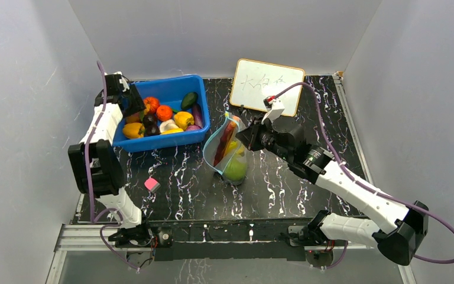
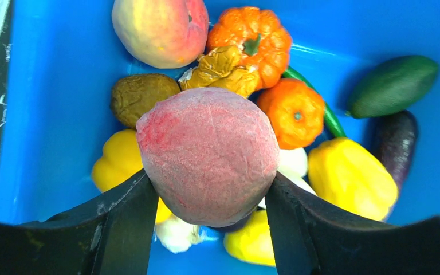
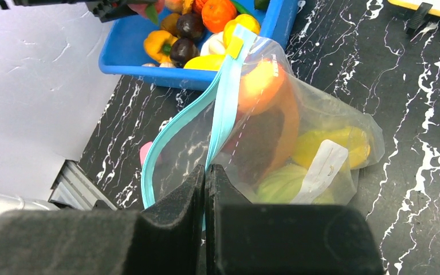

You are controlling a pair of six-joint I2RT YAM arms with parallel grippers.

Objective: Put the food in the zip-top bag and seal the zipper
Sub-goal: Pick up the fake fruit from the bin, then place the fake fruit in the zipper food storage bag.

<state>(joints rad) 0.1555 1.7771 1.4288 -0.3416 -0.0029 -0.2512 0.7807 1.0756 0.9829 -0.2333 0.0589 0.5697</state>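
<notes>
The left wrist view has a pink-red peach between the black fingers of my left gripper. Both fingers press its sides, just above the other food in the blue bin. In the top view that gripper is at the bin's left end. The clear zip-top bag stands at mid-table with its mouth open. My right gripper is shut on its teal zipper strip. Inside the bag lie an orange-and-dark-red slice, a green fruit and a yellow piece.
The bin also holds a second peach, an orange pumpkin, a yellow pepper and a dark green fruit. A whiteboard leans at the back. A small pink cube lies left of the bag.
</notes>
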